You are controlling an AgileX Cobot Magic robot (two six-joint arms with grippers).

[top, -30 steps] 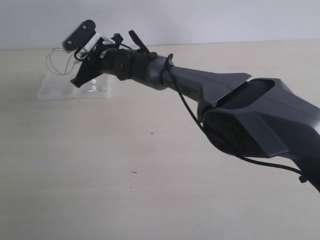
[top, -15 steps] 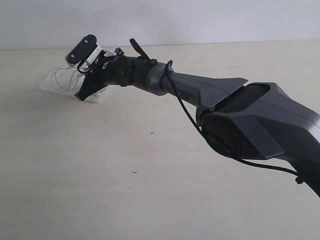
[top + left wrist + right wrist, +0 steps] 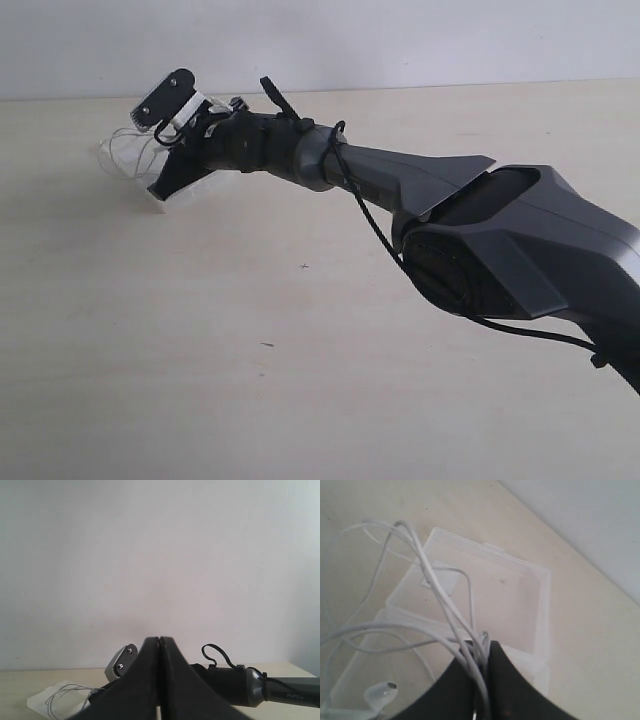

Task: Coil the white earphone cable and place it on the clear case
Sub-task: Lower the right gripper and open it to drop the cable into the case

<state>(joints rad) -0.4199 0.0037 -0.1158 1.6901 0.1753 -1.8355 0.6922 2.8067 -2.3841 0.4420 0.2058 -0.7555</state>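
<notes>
Your left claw point(image 3: 159, 645) is closed with nothing in it, its two black fingers pressed flat against each other; it stands apart from the clear plastic case point(image 3: 42, 700), a small flat translucent box of two hinged halves, and it faces the white wall point(image 3: 160, 555) behind the case.

In the exterior view, the thin white earphone cable point(image 3: 122, 150) makes loose loops over the left part of the case point(image 3: 160, 204); whether the loops rest on the case or hang just above it, I cannot tell. Just to the right of the loops, your right claw point(image 3: 168, 182) points down at the case and covers its right part.

This claw is closed on the cable point(image 3: 436, 587); in the right wrist view you see several white strands run together into the narrow slit between its two black fingers point(image 3: 510, 690). The case point(image 3: 520, 605) lies open under the claw; a small white label patch point(image 3: 440, 581) sits on the half farther from the claw, under the strands; one white earbud point(image 3: 380, 694) shows over the half nearer to the claw, beside the fingers.

To the right of the case, the dark grey right arm point(image 3: 430, 190) stretches over the pale table point(image 3: 300, 330) to the right edge of the view; a thick black robot cable point(image 3: 370, 215) hangs along it.
</notes>
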